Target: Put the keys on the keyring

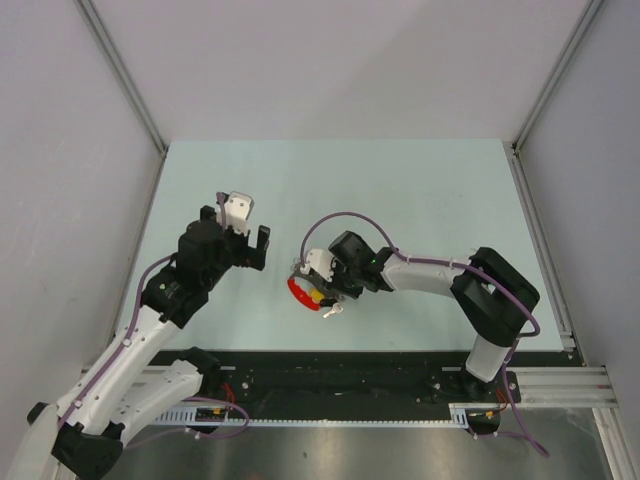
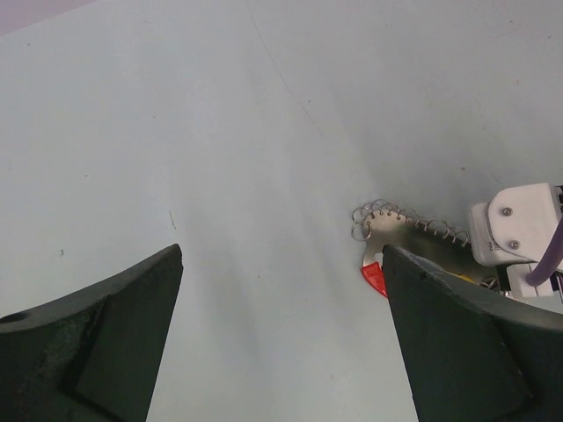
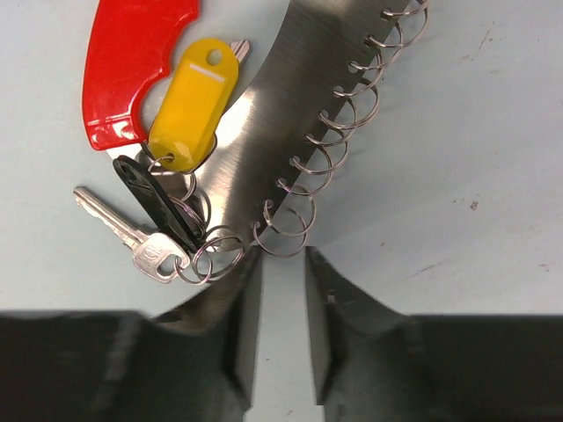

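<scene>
Right claw (image 3: 282,281): jaws narrowed to a slim gap, bench (image 3: 475,158) visible between them, nothing gripped. Directly ahead lies the keyring (image 3: 281,114), a curved steel strip edged with wire loops, flat on the bench. Silver key (image 3: 132,236), yellow tag (image 3: 189,101) and black tag (image 3: 158,198) cluster beside its red end (image 3: 132,61). Left claw (image 2: 281,264): spread wide, empty, above the bench.

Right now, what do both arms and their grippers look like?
The left arm and right arm have white links, black joints and thin purple cables. The left gripper and right gripper have blocky black fingers; a white block sits behind each.
</scene>
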Tool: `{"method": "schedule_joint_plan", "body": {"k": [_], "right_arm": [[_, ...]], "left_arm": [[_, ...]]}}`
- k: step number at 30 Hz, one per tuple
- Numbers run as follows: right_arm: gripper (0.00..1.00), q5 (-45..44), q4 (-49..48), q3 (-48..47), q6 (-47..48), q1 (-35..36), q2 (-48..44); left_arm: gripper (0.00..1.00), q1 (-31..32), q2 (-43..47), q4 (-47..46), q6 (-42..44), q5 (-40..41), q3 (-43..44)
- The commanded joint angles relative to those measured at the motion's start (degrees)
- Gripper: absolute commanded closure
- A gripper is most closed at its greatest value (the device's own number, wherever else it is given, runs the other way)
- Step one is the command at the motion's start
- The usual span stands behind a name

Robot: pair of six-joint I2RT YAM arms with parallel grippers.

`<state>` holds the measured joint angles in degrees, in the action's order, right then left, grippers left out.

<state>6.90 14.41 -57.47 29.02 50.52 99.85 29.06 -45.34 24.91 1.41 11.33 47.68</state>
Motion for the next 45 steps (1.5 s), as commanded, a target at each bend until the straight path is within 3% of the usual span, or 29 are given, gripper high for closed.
{"method": "schedule_joint_plan", "body": {"k": [1,2,7,18,22,24,28,32,36,45], "right_arm": [[0.79,-0.04,-1.06,-1.85,0.6,0.45,-0.89],[0.87,-0.13,-0.88,-1.85,0.6,0.54,-1.24],[0.99,-0.39,0.35,-1.85,0.34,0.89,-4.31],[1.0,-0.39,1.58,-1.85,-0.71,0.89,-7.48],[0.72,-2.85,0.53,-1.85,-2.72,0.81,-6.34],[0.66,-3.12,-0.61,-1.85,-4.57,0.11,-6.07],[0.56,-1.88,-3.16,-1.85,-14.4,-2.0,-7.39],[0.57,-3.11,-4.4,-1.77,-33.08,-4.2,-8.09],[0.58,-2.85,-3.87,-1.77,-45.15,-4.82,-7.83],[0.65,-1.71,-6.5,0.16,-59.51,-6.14,-4.93]], "left_arm": [[0.0,-0.49,-0.01,-1.79,-1.06,-1.23,-0.04],[0.0,-0.58,0.08,-1.88,-1.06,-1.31,-0.13],[0.0,-0.67,0.25,-2.23,-1.06,-1.84,-0.31],[0.0,-0.76,0.34,-3.02,-0.62,-3.07,-0.92],[0.0,-0.76,0.17,-3.11,-0.53,-3.07,-1.01],[0.0,-0.76,0.17,-3.02,-0.53,-3.07,-1.01],[0.0,-0.76,0.17,-3.2,-0.44,-3.34,-1.1],[0.0,-0.76,-0.01,-3.2,-0.36,-3.16,-1.01],[0.0,-0.76,-0.18,-3.11,-0.27,-3.07,-1.1],[0.0,-0.76,-0.1,-3.02,-0.09,-3.07,-1.1]]}}
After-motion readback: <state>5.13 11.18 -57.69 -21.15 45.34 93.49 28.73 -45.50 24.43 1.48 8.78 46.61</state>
